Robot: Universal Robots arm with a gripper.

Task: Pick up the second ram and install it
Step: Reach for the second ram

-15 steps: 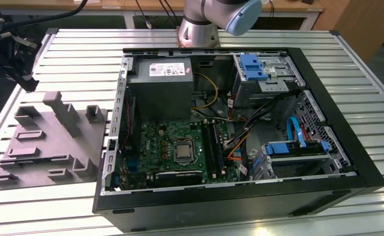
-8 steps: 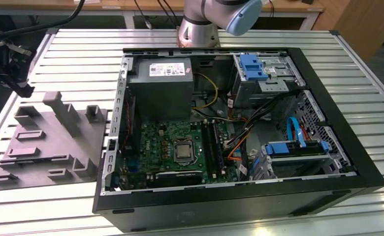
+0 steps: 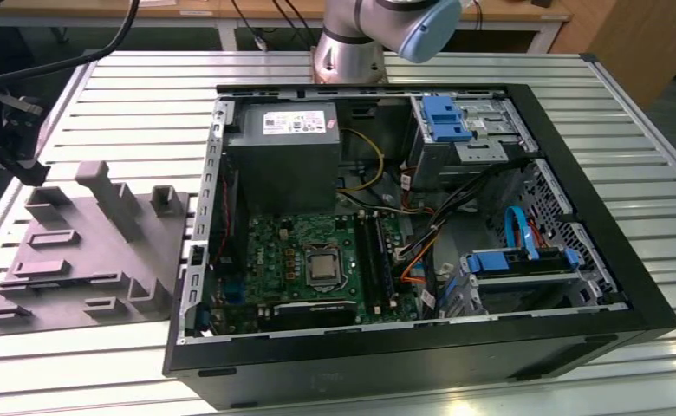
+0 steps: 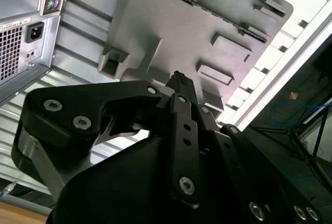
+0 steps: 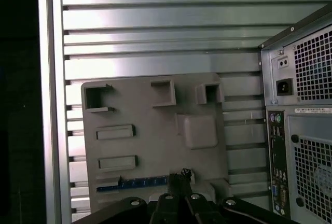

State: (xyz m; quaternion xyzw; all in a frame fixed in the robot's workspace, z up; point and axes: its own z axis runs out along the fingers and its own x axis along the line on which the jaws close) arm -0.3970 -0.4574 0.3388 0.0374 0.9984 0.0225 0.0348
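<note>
The second ram (image 5: 134, 184) is a thin blue stick lying in a slot along one edge of the grey holder tray (image 5: 155, 141). In the second wrist view it reads as a dark strip (image 4: 223, 15) at the tray's far edge. My gripper (image 5: 179, 178) hangs well above the tray, its black fingertips (image 4: 179, 78) pressed together with nothing between them. In the first wrist view the tips line up just beside one end of the ram. The open computer case (image 3: 419, 234) shows the green motherboard (image 3: 315, 260) with long black slots.
The grey tray (image 3: 78, 251) sits on the slatted metal table (image 3: 141, 78) at the exterior view's left, beside the case's rear panel (image 5: 306, 110). Raised blocks stand on the tray. Cables and drive bays crowd the case's right half. The arm's base (image 3: 350, 48) stands behind the case.
</note>
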